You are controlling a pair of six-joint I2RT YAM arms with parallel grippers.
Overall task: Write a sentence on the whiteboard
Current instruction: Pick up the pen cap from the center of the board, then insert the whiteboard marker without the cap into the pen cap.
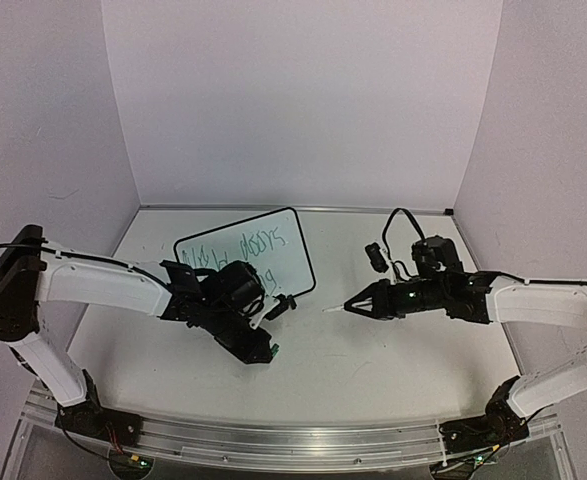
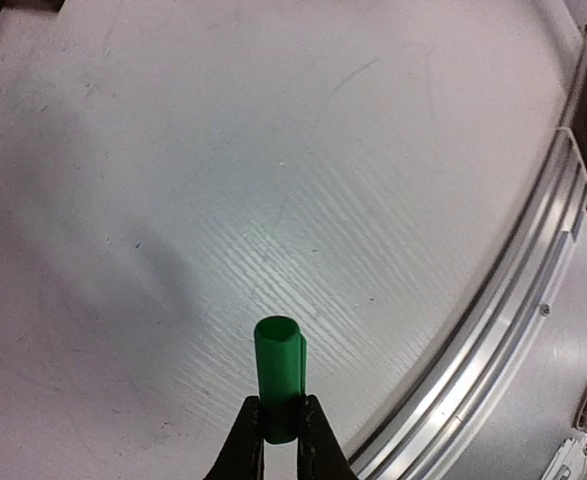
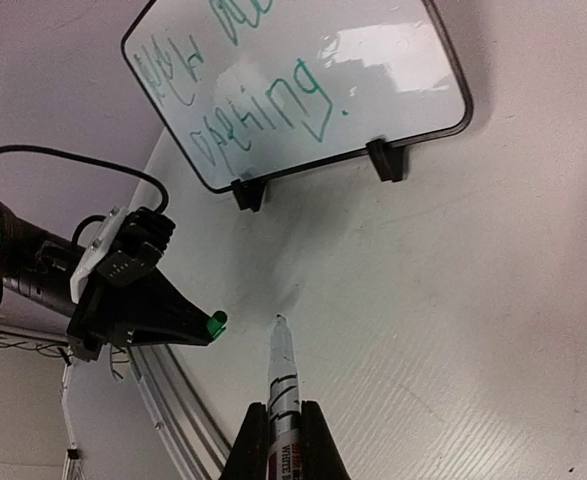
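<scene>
1. Pale walls close in on three sides, with a scuffed white tabletop (image 1: 373,370) underneath and an aluminium rail (image 1: 293,440) running along the near edge by my two bases.
2. Over to the whiteboard (image 1: 283,235): it stands left of centre, toward the back of the table, propped on two small black feet (image 3: 388,160) and leaning back a little. From above, my left arm covers its lower left part.
3. And the sentence (image 3: 273,110) is up there, thin green scrawl in two slanted lines across the glossy face. From my right wrist it reads upright but tilted, and I can't make out all the words for certain.
4. Left pincer (image 2: 280,425): fingers pressed together on a green cap (image 2: 279,375). The cap pokes out ahead of the fingertips, its round end forward, over bare table just in front of the board.
5. Right pincer (image 3: 283,420): pinching a marker (image 3: 281,370), which has a white barrel with dark bands and a bare tip pointing across at my left pincer.
6. Marker tip and cap sit near each other but apart, with a strip of table between them.
7. That tip is clear of the board, out in front of its feet. I cannot tell whether it touches the table.
</scene>
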